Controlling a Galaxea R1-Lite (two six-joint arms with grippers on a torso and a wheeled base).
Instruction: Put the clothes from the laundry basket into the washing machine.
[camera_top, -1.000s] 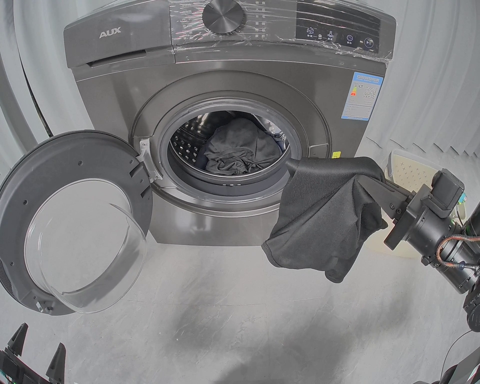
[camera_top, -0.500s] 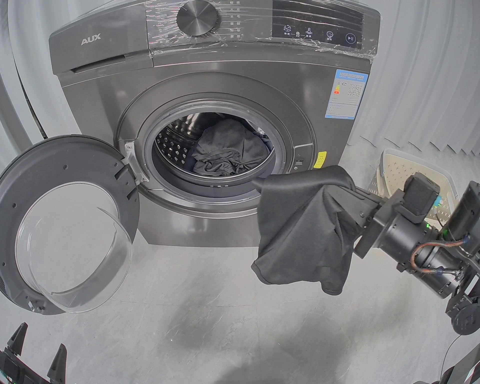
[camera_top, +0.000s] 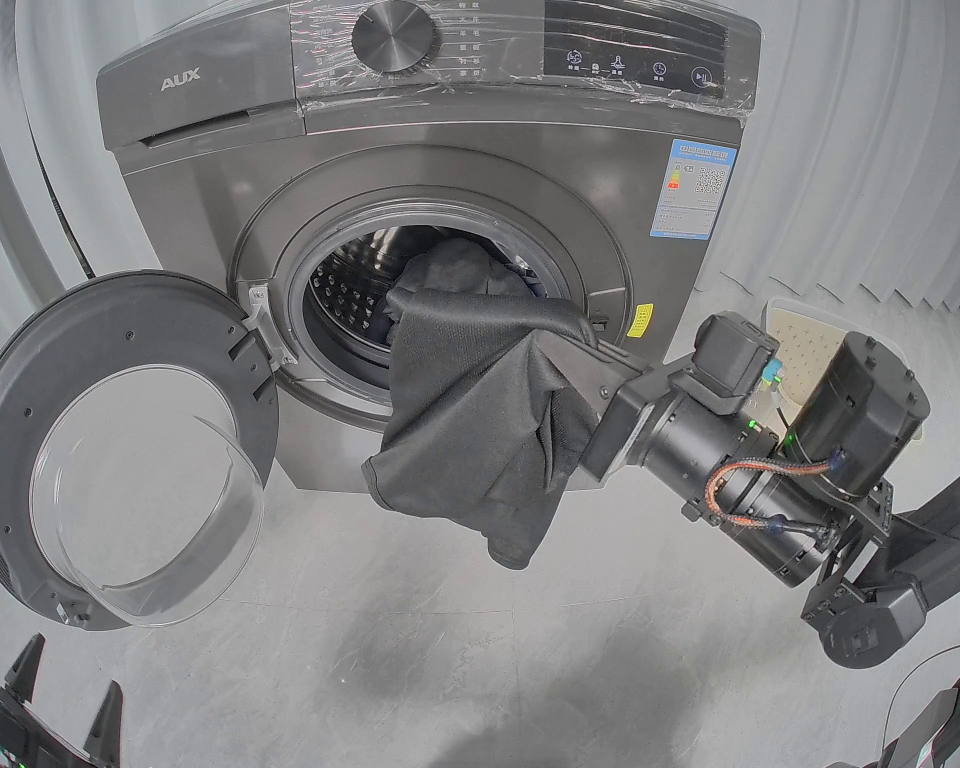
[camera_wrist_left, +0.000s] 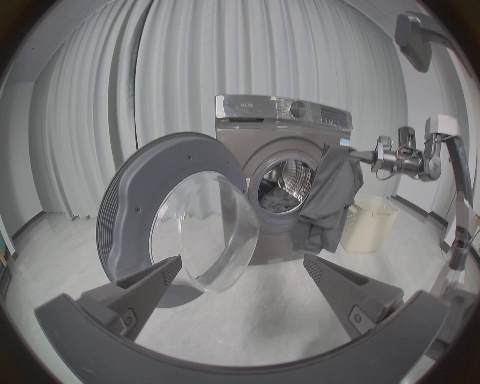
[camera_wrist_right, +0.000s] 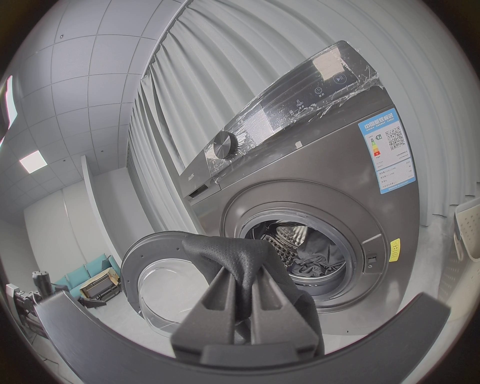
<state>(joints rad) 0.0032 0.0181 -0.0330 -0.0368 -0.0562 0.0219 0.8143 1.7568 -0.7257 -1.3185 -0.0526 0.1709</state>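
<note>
Head view: washing machine (camera_top: 200, 190) stands with its door (camera_top: 120, 330) swung open. Laundry basket (camera_top: 810, 340) sits beside it, right side. Dark garment (camera_top: 470, 400) hangs before the drum opening, clamped in the closed right gripper (camera_wrist_right: 242, 275). Left gripper (camera_wrist_left: 240, 260) low, fingers spread, empty.

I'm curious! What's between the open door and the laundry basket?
A dark garment, held by the right end effector before the washer's opening; the left wrist view shows it.

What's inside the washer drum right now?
A crumpled dark garment lies low in the perforated drum. In the head view, the black cloth hanging from the right gripper covers much of the opening; anything under the garment cannot be seen.
</note>
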